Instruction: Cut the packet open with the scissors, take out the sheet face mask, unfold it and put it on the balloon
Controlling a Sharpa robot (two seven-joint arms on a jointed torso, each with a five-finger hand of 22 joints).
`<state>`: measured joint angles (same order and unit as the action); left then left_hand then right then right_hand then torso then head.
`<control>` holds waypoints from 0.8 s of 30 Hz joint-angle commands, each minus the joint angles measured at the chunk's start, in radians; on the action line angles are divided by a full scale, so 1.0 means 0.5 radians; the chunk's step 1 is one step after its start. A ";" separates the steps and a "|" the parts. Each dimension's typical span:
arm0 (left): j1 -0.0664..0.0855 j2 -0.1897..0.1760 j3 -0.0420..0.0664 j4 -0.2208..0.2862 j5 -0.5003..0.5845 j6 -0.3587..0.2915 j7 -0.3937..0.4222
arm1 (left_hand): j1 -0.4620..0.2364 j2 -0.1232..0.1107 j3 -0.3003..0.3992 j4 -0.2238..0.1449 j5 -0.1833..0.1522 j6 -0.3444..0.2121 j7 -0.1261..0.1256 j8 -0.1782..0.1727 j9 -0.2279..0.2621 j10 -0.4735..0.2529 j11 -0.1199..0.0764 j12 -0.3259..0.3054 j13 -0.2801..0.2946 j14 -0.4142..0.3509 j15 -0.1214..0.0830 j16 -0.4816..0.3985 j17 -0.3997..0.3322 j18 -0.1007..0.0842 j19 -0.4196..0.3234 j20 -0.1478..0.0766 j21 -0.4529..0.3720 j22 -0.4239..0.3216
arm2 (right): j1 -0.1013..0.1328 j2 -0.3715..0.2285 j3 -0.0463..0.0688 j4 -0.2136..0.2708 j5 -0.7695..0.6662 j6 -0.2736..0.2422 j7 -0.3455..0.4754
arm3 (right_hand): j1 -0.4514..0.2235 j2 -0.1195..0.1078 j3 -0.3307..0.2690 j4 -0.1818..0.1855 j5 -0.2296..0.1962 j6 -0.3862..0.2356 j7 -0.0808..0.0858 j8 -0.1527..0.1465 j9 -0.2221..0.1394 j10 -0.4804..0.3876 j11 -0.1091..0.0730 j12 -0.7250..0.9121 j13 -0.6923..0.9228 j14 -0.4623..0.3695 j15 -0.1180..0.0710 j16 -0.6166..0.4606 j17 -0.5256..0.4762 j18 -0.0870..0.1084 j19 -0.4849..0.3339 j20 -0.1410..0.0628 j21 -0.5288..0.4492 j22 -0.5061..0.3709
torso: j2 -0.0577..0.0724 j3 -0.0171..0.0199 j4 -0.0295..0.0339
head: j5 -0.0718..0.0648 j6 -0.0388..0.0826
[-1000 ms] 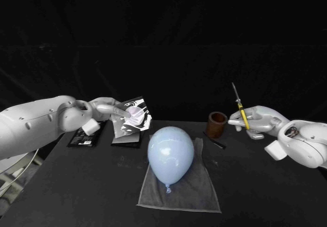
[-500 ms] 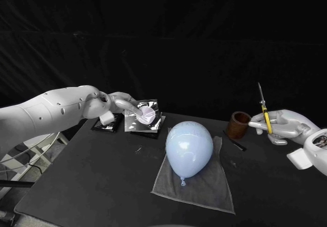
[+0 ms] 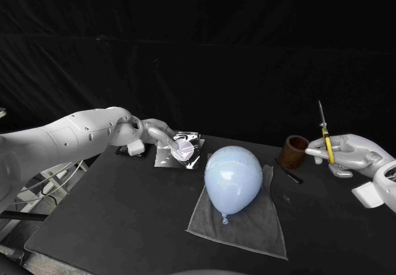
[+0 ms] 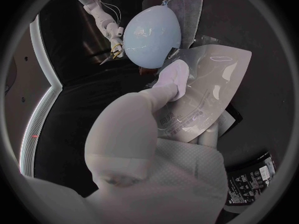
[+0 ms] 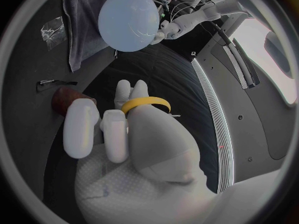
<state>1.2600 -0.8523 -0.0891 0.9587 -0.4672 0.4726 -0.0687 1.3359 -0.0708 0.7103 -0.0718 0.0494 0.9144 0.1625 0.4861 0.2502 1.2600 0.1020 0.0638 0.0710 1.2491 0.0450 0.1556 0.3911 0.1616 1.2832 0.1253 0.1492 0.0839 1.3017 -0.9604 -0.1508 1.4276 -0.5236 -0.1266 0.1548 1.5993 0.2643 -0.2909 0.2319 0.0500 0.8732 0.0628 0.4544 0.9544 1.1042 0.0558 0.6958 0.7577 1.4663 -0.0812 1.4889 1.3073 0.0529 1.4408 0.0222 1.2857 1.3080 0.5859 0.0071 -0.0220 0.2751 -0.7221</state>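
A pale blue balloon (image 3: 233,177) lies on a grey cloth (image 3: 239,229) in the middle of the table. My left hand (image 3: 158,133) grips a silver packet (image 3: 186,152) well above the table's back left, beside the balloon's far end. In the left wrist view my fingers (image 4: 169,83) press on the shiny packet (image 4: 209,92), with the balloon (image 4: 152,32) beyond it. My right hand (image 3: 351,153) holds yellow-handled scissors (image 3: 328,140) upright to the balloon's right, blades pointing up. The yellow handle ring (image 5: 146,104) wraps round that hand's fingers.
A brown cup (image 3: 293,150) stands just left of the right hand, with a thin black stick (image 3: 289,171) lying in front of it. A black packet (image 3: 132,150) lies behind the left hand. A small crumpled clear scrap (image 5: 53,30) lies beside the cloth.
The camera has shifted. My left hand has brought the packet down a little, still well above the table. The right hand still holds the scissors upright.
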 commanded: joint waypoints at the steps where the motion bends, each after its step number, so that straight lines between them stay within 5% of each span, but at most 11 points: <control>1: -0.005 0.020 0.000 -0.011 -0.105 0.117 -0.025 | -0.002 0.023 -0.009 -0.002 0.001 0.019 0.000 -0.007 0.417 0.017 -0.004 0.006 0.002 0.011 -0.002 0.014 0.004 0.040 0.015 0.002 0.011 0.004 | 0.000 0.005 0.002 -0.001 0.003 0.020 0.026 | 0.021 0.038 0.001 -0.010 0.003 0.017 -0.001 -0.010 0.002 0.146 -0.133 -0.012 0.001 0.133 0.010 -0.012 0.181 0.040 0.002 0.016 -0.012 0.040 | -0.001 0.0032 -0.001 | -0.007 -0.006; 24: -0.071 0.087 -0.009 -0.050 -0.289 0.347 -0.049 | 0.000 0.025 -0.013 -0.003 0.001 0.020 -0.002 -0.009 0.421 0.021 -0.006 0.007 0.003 0.012 -0.003 0.018 0.015 0.039 0.016 0.000 0.016 0.006 | -0.001 0.016 0.002 -0.003 0.005 0.038 0.029 | 0.022 0.041 0.001 -0.010 0.003 0.020 -0.001 -0.015 0.000 0.148 -0.133 -0.013 0.001 0.134 0.010 -0.012 0.181 0.041 0.001 0.016 -0.015 0.038 | -0.003 -0.0011 0.002 | -0.010 -0.032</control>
<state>1.2259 -0.8115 -0.0942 0.9342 -0.5997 0.5959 -0.0978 1.3369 -0.0698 0.7088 -0.0734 0.0482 0.9198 0.1608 0.4780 0.2504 1.2634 0.0985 0.0610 0.0706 1.2489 0.0453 0.1594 0.3978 0.1607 1.2831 0.1253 0.1531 0.0860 1.3009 -0.9536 -0.1508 1.4270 -0.5230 -0.1197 0.1577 1.5993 0.2643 -0.2910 0.2319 0.0501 0.8763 0.0597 0.4504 0.9546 1.1061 0.0576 0.6958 0.7569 1.4663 -0.0782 1.4889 1.3081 0.0527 1.4408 0.0221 1.2817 1.3073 0.5842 0.0072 -0.0207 0.2681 -0.7371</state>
